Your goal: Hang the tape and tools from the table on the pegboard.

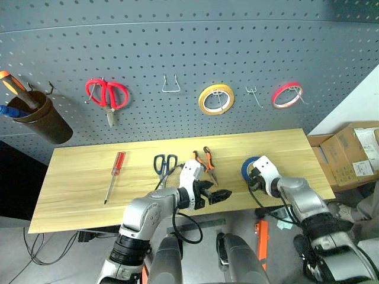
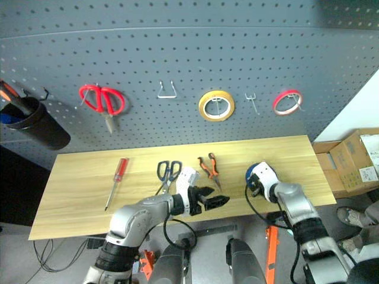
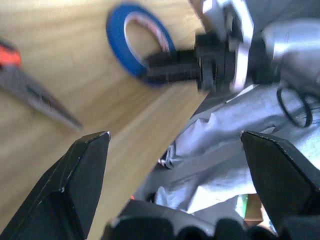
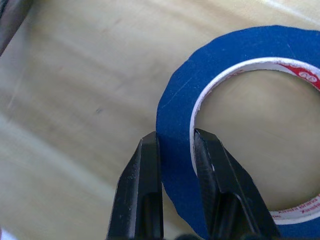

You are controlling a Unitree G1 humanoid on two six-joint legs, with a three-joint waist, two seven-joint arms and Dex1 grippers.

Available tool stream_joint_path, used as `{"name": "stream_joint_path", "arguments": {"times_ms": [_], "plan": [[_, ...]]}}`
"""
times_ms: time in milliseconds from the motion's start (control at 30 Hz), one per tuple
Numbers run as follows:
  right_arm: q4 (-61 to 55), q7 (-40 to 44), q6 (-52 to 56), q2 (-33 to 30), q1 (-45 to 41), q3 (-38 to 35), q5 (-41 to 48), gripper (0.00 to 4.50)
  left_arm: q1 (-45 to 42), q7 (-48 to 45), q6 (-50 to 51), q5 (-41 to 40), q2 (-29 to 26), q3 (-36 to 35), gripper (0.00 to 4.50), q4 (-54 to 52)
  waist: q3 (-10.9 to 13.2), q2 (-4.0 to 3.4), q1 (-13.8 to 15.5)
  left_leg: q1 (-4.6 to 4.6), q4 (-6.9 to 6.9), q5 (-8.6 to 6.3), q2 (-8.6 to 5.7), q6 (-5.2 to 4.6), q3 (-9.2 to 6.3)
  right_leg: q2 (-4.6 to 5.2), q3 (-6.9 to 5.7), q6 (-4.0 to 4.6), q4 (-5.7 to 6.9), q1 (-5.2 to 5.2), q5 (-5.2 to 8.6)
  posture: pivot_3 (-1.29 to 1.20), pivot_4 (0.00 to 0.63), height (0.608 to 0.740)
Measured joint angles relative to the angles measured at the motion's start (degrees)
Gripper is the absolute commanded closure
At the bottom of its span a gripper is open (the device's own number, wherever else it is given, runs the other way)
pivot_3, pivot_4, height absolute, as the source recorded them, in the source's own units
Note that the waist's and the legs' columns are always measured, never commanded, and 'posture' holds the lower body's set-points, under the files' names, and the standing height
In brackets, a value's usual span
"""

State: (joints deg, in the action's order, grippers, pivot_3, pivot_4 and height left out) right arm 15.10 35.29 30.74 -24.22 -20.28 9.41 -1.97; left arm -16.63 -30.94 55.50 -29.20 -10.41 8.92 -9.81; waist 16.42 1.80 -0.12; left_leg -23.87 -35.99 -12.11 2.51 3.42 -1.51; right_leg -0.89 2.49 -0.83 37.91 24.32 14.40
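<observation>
The right hand (image 4: 176, 145) is pinched on the wall of the blue tape roll (image 4: 240, 130) at the tabletop's (image 1: 77, 177) right end, with free hooks on the pegboard (image 1: 177, 35) straight beyond; the left hand (image 1: 218, 195) gapes empty.

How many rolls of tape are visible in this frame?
3. A yellow roll of tape and a red-pink roll of tape hang on the grey pegboard; the blue roll of tape lies on the wooden table, pinched by the right hand.
</observation>
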Motion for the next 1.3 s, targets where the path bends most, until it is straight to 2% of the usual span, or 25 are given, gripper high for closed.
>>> {"name": "stream_joint_path", "arguments": {"times_ms": [100,200,267,367,433,533,733,833,967,1300], "plan": [[-15.0,-4.4,-1.2,-0.2,7.4,-0.3,-2.2,3.97,-2.1,-2.6,0.4,-2.4,-1.5,-2.4,0.0,-0.1,-0.1,-0.1,-0.2,-0.09,-0.03,0.01,0.0,0.09,0.03,0.02,0.01,-0.04,0.05,0.12,0.01,0.02,0.168,0.74],[-30.5,-9.0,-5.2,-0.7,14.9,0.8,-6.6,3.97,-2.5,-5.7,2.1,-8.3,-2.9,-6.2,0.0,-2.6,-1.2,-0.16,-0.4,-0.13,0.0,0.07,0.06,0.5,-0.01,0.0,-0.07,-0.17,0.08,0.21,0.08,0.01,0.117,0.74],[-35.3,-11.9,-8.2,-0.3,16.8,2.5,-9.5,3.97,-2.8,-6.8,2.8,-11.1,-3.8,-8.3,0.0,-3.9,-2.3,-0.13,-0.7,-0.11,0.02,0.07,0.06,0.6,0.01,-0.01,-0.06,-0.19,0.08,0.22,0.09,0.01,0.088,0.74],[-35.8,-17.4,-14.2,0.2,16.4,3.8,-15.0,3.97,-3.6,-7.5,3.3,-13.9,-4.9,-10.4,0.0,-4.2,-4.4,-0.08,-1.0,-0.05,-0.05,0.04,-0.04,0.56,0.06,0.03,-0.02,-0.19,0.05,0.13,0.09,0.01,0.048,0.74],[-32.9,-20.7,-18.1,1.0,13.7,4.2,-17.5,3.97,-3.7,-7.6,3.1,-14.7,-5.8,-11.5,0.0,-4.1,-5.7,0.18,-1.4,0.08,-0.08,-0.01,-0.07,0.45,0.07,0.03,0.0,-0.17,0.05,-0.01,0.02,0.02,0.026,0.74],[-25.9,-24.1,-24.5,1.4,6.3,4.7,-19.8,3.97,-5.6,-7.0,1.7,-15.4,-4.4,-13.0,0.0,-2.8,-6.8,0.41,-1.7,0.19,-0.16,0.14,-0.1,0.31,0.09,0.02,0.01,-0.15,-0.05,-0.16,-0.31,0.02,0.0,0.74],[-7.3,-25.9,-36.2,1.7,-7.1,5.1,-19.7,3.97,-10.7,-4.2,-2.4,-16.0,-0.4,-16.1,0.0,1.7,-9.1,0.77,-1.7,0.42,-0.16,0.37,-0.15,0.18,0.1,0.01,0.1,-0.2,-0.14,-0.45,-0.59,0.04,0.0,0.74],[1.1,-23.6,-40.0,1.8,-10.5,4.6,-16.7,3.97,-11.4,-4.1,-5.2,-14.7,0.0,-15.5,0.0,3.9,-9.3,0.76,-1.7,0.69,-0.1,0.36,-0.15,0.17,0.16,0.01,0.18,-0.2,-0.21,-0.72,-0.59,0.05,0.0,0.74],[6.8,-18.4,-40.4,1.9,-11.5,2.5,-11.3,3.97,-11.4,-3.6,-7.4,-13.3,0.3,-14.8,0.0,5.7,-9.4,0.74,-1.7,0.82,-0.06,0.35,-0.14,0.17,0.15,0.0,0.18,-0.2,-0.18,-0.82,-0.59,0.05,0.0,0.74],[10.7,-5.6,-35.3,4.9,-13.0,-0.4,0.0,3.97,-11.4,-3.4,-9.6,-12.2,0.5,-13.9,0.0,6.2,-9.7,0.39,-1.7,1.02,-0.12,0.37,-0.13,0.14,0.15,-0.04,0.21,-0.2,0.08,-0.91,-0.59,0.07,0.0,0.74]]}}
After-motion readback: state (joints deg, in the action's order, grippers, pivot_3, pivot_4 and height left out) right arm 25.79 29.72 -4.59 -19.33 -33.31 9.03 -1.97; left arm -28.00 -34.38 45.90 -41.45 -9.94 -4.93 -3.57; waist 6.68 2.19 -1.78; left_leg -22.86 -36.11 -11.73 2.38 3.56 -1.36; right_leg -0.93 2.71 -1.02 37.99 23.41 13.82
